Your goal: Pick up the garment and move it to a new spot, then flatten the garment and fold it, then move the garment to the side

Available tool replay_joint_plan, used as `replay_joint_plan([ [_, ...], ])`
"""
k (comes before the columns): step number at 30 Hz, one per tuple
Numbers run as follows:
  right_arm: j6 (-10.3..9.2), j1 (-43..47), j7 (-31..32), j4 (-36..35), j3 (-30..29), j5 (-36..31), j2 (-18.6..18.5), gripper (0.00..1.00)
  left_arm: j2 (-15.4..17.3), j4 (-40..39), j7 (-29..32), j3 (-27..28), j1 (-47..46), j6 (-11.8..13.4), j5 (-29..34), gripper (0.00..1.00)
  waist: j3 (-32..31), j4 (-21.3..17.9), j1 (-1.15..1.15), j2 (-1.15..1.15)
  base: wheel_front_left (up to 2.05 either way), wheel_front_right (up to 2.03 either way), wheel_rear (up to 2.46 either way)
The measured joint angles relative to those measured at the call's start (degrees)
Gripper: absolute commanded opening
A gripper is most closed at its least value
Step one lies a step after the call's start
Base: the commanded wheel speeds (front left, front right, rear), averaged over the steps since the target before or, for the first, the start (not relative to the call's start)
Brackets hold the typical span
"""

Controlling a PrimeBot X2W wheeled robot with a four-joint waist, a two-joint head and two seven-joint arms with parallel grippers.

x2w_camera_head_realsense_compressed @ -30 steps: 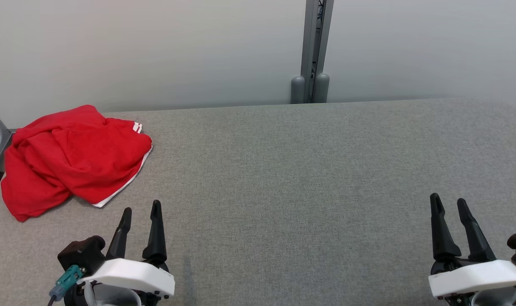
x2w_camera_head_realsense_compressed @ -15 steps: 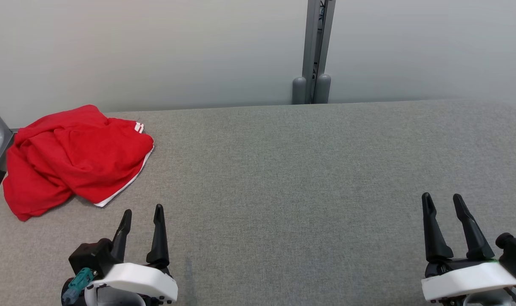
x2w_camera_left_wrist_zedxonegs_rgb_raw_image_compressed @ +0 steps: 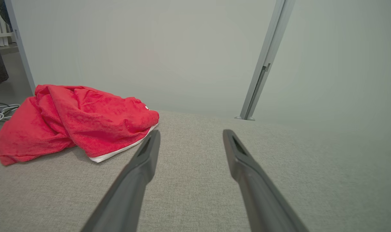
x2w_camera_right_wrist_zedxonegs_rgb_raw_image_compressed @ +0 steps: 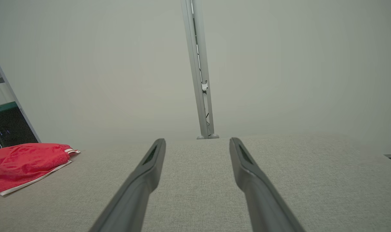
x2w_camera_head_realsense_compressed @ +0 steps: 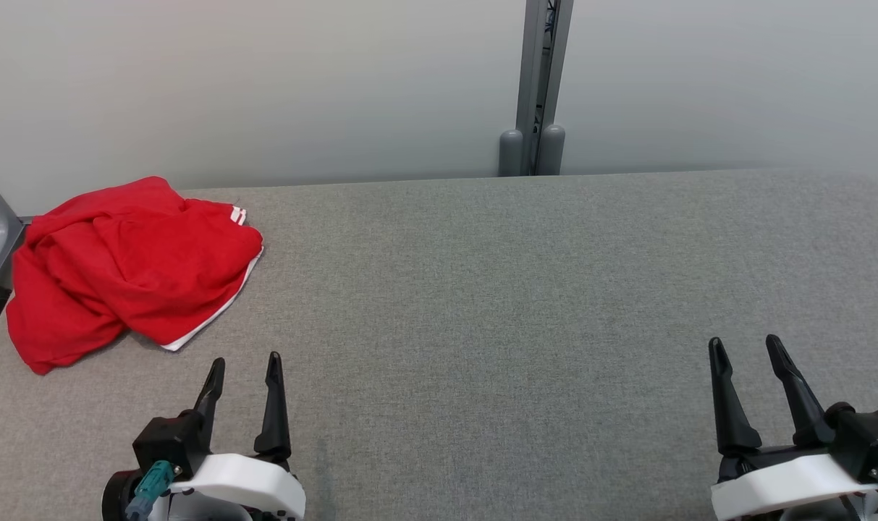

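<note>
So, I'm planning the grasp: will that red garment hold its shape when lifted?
Probably not: the red garment lies crumpled in soft folds, so it should sag from a pinch. Likely light, being one low heap. Pushed, it may bunch on the textured grey table.

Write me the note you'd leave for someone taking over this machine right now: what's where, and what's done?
Left tool: open, empty, over the near left of the grey fabric-covered table.
Right tool: open, empty, over the near right.
Crumpled red cloth garment with white trim: in a heap at the table's far left corner, touched by neither tool.
Done: nothing yet.
Left: pick it up, move it to a new spot, flatten, fold, move aside.
</note>
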Motion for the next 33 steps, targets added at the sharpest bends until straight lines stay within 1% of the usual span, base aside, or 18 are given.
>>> replay_joint_plan([
  [23,0.01,0.0,-2.3,-0.4,0.5,-8.7,-0.1,1.0,0.1,1.1,-2.4,-1.0,-0.1,0.2,7.2,1.0,0.3,0.2,0.0,0.0,0.0,0.0,0.0],
  [33,0.01,0.0,-2.3,-0.4,0.4,-8.7,-0.1,1.0,0.1,1.3,-2.4,-1.0,-0.2,0.2,7.3,1.0,0.2,0.2,0.0,0.0,0.0,0.0,0.0],
])
